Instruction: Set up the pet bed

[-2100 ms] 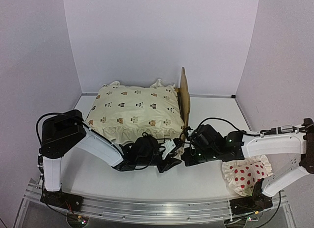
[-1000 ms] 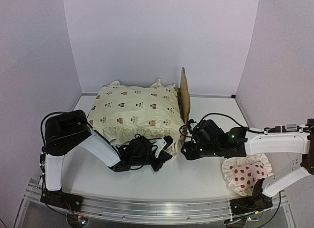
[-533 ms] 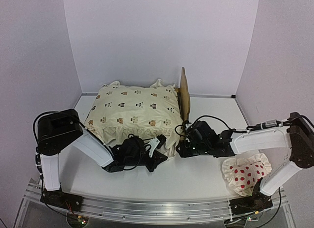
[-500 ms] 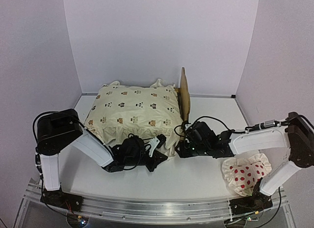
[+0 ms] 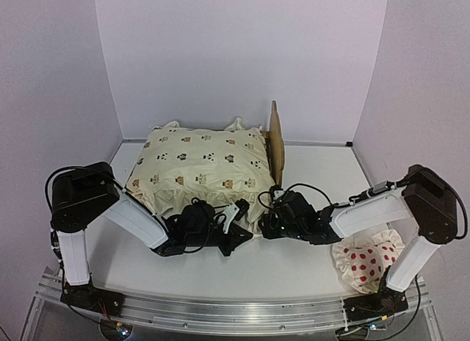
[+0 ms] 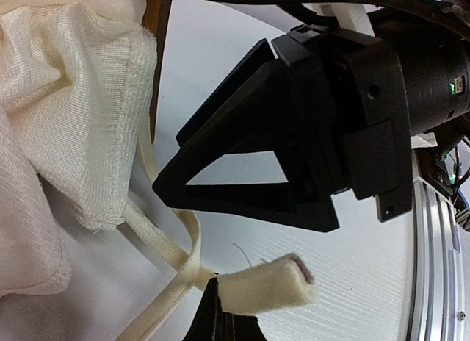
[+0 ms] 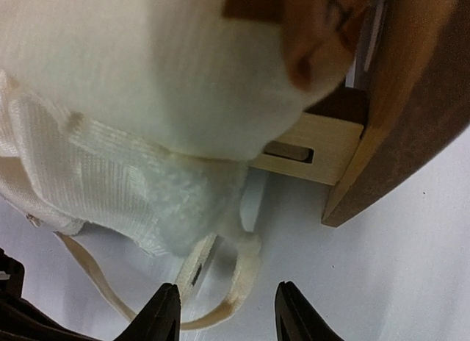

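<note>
Pet bed upper centre under cream cover; left pincer clamped on cover's tie, right pincer half open, empty.

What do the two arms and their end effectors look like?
The left arm and right arm both pair white links with black joints, bulky black shoulder blocks and loose black cables. A green light glows by the right wrist. The left end effector and right end effector are black, with angular wedge-shaped fingers.

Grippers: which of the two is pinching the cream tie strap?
The left gripper, shut on the end of the cream tie strap; the right gripper faces it with jaws apart.
</note>
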Available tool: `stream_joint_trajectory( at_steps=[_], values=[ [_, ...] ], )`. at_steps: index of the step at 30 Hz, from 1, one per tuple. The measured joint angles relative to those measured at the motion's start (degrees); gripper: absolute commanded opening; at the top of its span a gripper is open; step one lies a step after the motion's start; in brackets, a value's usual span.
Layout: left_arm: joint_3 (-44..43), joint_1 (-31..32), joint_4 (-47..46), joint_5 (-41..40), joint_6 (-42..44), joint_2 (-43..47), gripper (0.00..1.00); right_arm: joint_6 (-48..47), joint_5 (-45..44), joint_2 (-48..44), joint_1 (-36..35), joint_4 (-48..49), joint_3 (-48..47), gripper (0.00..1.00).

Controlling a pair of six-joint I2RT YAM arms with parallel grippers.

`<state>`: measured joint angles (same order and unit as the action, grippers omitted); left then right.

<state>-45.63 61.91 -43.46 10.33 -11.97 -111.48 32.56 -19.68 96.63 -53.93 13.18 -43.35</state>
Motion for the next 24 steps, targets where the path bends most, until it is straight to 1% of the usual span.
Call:
stream_joint_trajectory(
  at_steps=[10,18,21,24],
  values=[
    [0.0,0.0,0.1,0.7,-0.1,0.0,0.0,0.0,-1.3,3.2,-0.2,5.4,1.2,0.39],
    [0.0,-0.1,0.8,1.6,-0.1,0.4,0.0,0.2,-2.3,5.3,-0.2,8.9,2.1,0.3],
    [0.0,-0.1,1.1,1.6,-0.1,1.0,0.0,0.4,-2.5,6.1,-0.2,9.7,2.4,0.2],
    [0.0,-0.1,1.1,1.6,-0.1,1.5,0.0,0.8,-2.6,6.3,-0.2,10.1,2.8,0.07]
  ],
)
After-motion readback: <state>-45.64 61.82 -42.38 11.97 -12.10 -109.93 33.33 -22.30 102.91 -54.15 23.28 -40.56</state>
